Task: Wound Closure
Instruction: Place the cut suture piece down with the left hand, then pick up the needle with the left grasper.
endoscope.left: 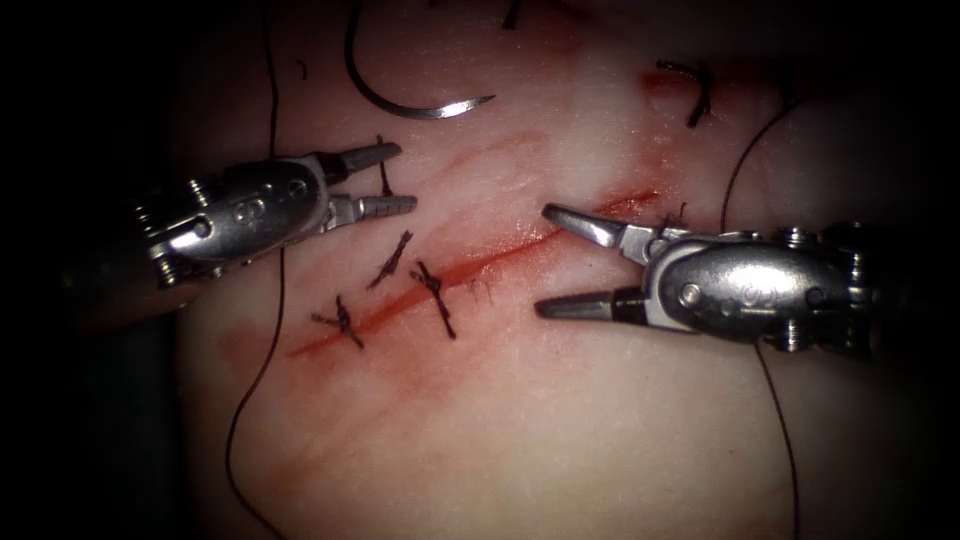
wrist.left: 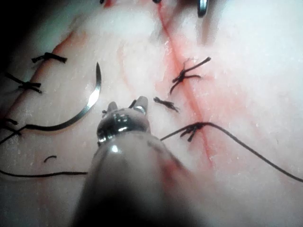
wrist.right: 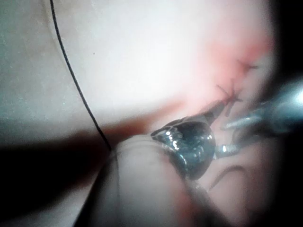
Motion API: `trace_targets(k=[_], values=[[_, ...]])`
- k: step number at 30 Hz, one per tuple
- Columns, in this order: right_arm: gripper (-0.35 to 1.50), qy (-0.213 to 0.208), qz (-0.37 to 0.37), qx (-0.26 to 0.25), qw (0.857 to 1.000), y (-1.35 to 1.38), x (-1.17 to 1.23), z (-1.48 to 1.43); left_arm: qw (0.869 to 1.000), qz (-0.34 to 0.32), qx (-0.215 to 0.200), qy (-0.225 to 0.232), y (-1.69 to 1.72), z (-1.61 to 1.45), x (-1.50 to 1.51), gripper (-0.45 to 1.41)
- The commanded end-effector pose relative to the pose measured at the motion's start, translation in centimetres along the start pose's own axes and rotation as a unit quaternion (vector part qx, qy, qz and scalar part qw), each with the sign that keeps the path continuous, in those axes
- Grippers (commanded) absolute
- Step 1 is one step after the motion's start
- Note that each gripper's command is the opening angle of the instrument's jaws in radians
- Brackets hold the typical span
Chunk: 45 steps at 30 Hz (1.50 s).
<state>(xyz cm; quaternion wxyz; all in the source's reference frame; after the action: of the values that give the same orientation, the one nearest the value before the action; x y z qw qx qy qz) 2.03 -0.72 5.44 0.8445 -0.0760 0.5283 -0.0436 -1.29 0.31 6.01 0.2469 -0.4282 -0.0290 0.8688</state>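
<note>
Tissue (endoscope.left: 600,420) bears 1 loose needle (endoscope.left: 400,100), at least 5 knots; both end effectors (endoscope.left: 400,180) (endoscope.left: 545,260) open, empty.

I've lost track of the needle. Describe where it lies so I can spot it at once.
Start at the cut running diagonally across the tissue, then look above the left gripper, which is open and holds nothing. The needle lies loose on the surface there, not in the tissue. Unlike the dark knots on the cut, it is one bare, shiny metal curve.
</note>
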Motion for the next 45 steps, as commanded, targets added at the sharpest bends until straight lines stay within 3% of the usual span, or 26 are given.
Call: trace_targets(k=[1,5,7,9,15,21,27,31,33,35,37,41,44,45], values=[[1.31,0.001,0.002,0.000,1.000,0.03,0.00,0.08,1.000,-0.007,-0.002,-0.003,-0.04,0.10,-0.04,0.63],[1.31,0.001,0.002,0.000,1.000,0.03,0.01,0.07,0.999,-0.040,-0.013,-0.018,-0.06,0.18,-0.24,0.62],[1.30,0.001,0.005,0.000,1.000,0.02,0.01,0.07,0.993,-0.097,-0.023,-0.059,-0.11,0.17,-0.45,0.63],[1.30,0.001,0.008,0.000,1.000,0.02,0.01,0.07,0.990,-0.116,-0.028,-0.073,-0.14,0.10,-0.52,0.63],[1.30,0.001,0.008,0.000,1.000,0.02,0.01,0.07,0.989,-0.116,-0.046,-0.078,-0.22,-0.18,-0.59,0.64],[1.30,0.001,0.008,0.000,1.000,0.02,0.01,0.07,0.985,-0.118,-0.054,-0.111,-0.26,-0.43,-0.52,0.66],[1.30,0.001,0.008,0.000,1.000,0.02,0.01,0.06,0.983,-0.128,-0.058,-0.120,-0.29,-0.64,-0.14,0.70],[1.30,0.003,0.020,0.002,1.000,0.05,0.00,0.00,0.988,-0.101,-0.064,-0.102,-0.36,-0.64,0.86,0.73],[1.30,0.004,0.027,0.003,1.000,0.06,0.00,-0.03,0.989,-0.095,-0.062,-0.099,-0.38,-0.60,0.98,0.73],[1.28,0.002,0.053,0.001,0.999,0.10,-0.01,-0.13,0.991,-0.074,-0.061,-0.093,-0.44,-0.45,1.27,0.73],[1.26,-0.003,0.071,-0.004,0.997,0.15,-0.02,-0.22,0.993,-0.056,-0.056,-0.091,-0.48,-0.26,1.41,0.71],[1.18,-0.008,0.091,-0.009,0.996,0.25,-0.01,-0.30,0.991,-0.049,-0.052,-0.116,-0.49,-0.06,1.37,0.69],[1.16,-0.008,0.111,-0.007,0.994,0.32,0.00,-0.33,0.978,-0.035,-0.057,-0.196,-0.42,0.10,1.14,0.71],[1.16,-0.008,0.111,-0.007,0.994,0.32,0.00,-0.33,0.978,-0.035,-0.057,-0.196,-0.42,0.10,1.14,0.71]])
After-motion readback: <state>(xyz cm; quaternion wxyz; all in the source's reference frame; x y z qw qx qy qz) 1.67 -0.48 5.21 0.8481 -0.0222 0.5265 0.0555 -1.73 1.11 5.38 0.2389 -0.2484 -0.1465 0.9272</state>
